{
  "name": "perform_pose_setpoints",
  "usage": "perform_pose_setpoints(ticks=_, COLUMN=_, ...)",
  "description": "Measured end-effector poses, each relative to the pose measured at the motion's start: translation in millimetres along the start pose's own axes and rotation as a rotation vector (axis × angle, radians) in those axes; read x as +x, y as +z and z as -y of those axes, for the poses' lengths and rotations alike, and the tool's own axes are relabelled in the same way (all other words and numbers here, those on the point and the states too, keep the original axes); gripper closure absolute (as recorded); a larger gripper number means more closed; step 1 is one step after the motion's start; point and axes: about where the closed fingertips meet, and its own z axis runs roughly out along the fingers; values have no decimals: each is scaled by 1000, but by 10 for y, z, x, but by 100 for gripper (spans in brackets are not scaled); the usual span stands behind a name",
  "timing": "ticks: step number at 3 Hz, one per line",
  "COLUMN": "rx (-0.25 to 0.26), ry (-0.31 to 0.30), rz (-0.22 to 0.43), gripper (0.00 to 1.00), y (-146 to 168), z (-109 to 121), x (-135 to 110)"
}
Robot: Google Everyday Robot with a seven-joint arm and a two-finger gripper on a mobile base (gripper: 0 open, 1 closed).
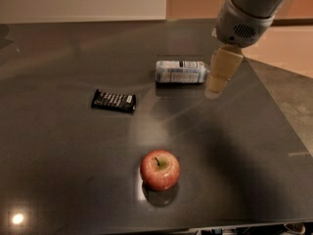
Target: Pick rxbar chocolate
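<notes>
Gripper (pixel 216 84) hangs over the right half of the tabletop (pixel 58 190), nearer the far edge than the near one, with its tip just off the right end of the bottle (pixel 180 71). It hides the bottle's cap end. Contact with the bottle can't be told, and it looks like it is above the surface rather than on it. The gripper is spread, though it reads as one pale tapered block. Nothing is held. The arm (pixel 249 9) comes in from the far right corner, so this looks like a transit pose on the way across, not a grasp setup.

The rxbar chocolate (pixel 114 101) lies flat on the tabletop, left of centre and roughly midway between the far and near edges. Its long side runs almost parallel to the near edge, tilted slightly. It is well apart from the gripper, with the bottle between them along the far side. Nothing touches or covers the bar.

The bottle lies on its side, right of centre toward the far edge, label up, well apart from the bar. The apple (pixel 160 169) sits upright near the near edge at about the middle, stem up, apart from everything.

Judgement: the reach phase is under way and the pick is not yet begun. Next the gripper needs to travel left past the bottle and then drop down over the bar. The bar is flat and thin, so the grasp likely has to go across its short width, close to the surface. The risk is clipping the bottle, which would roll easily.
</notes>
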Motion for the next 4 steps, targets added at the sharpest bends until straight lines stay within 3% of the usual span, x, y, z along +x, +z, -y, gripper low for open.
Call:
perform_pose_setpoints(ticks=2, rx=-70, ry=-80, rz=27, gripper=0, y=529, z=119, x=-772)
perform_pose_setpoints(ticks=4, rx=-136, ry=-156, rz=30, gripper=0, y=934, z=-11, x=-1440)
